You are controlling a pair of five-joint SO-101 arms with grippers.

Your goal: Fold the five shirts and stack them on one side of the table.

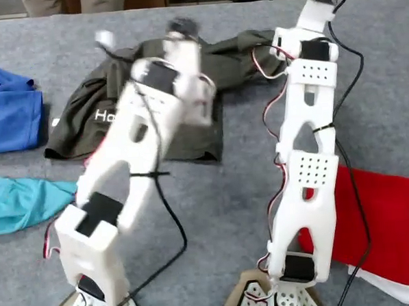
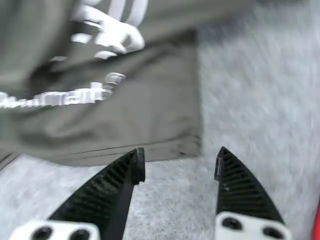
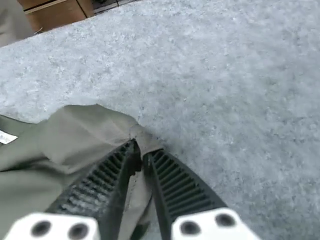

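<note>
The right jaws are clenched on a corner of the dark green shirt (image 3: 75,140). The left jaws are partly open and hold nothing. They hang over the grey bench (image 2: 260,90), just beside an edge of the same shirt. That shirt lies in the middle of the bench, toward the back. A blue shirt (image 1: 10,108) and a teal shirt (image 1: 25,200) lie bunched on the left side. A red shirt (image 1: 386,219) lies on the right side.

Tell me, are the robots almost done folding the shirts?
Not nearly. The stack is only begun. The right gripper pinches an edge of the olive shirt; the left gripper hangs open over its hem. The blue shirt and teal shirt lie apart, waiting.
</note>
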